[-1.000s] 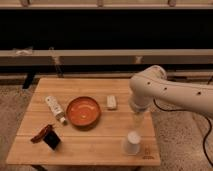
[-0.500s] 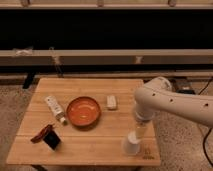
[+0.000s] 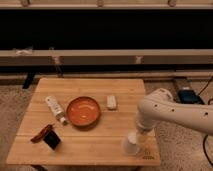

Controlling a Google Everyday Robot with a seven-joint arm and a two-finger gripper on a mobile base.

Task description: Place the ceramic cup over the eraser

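Observation:
The ceramic cup (image 3: pixel 131 144) is a small white tapered cup standing near the front right corner of the wooden table (image 3: pixel 90 90). The gripper (image 3: pixel 138 131) hangs from the white arm above the cup's top right. The eraser (image 3: pixel 51 139) is a small black block near the front left of the table, far from the cup and the gripper.
An orange bowl (image 3: pixel 83 111) sits mid-table. A long white bottle (image 3: pixel 55 109) lies to its left. A small white oblong piece (image 3: pixel 111 102) lies right of the bowl. A flat red-brown piece (image 3: pixel 41 134) lies beside the eraser. A dark box (image 3: pixel 186 95) sits on the floor at right.
The arm has swung to the right and lowered toward the front right corner. The gripper has come down toward the cup. The cup stays in place.

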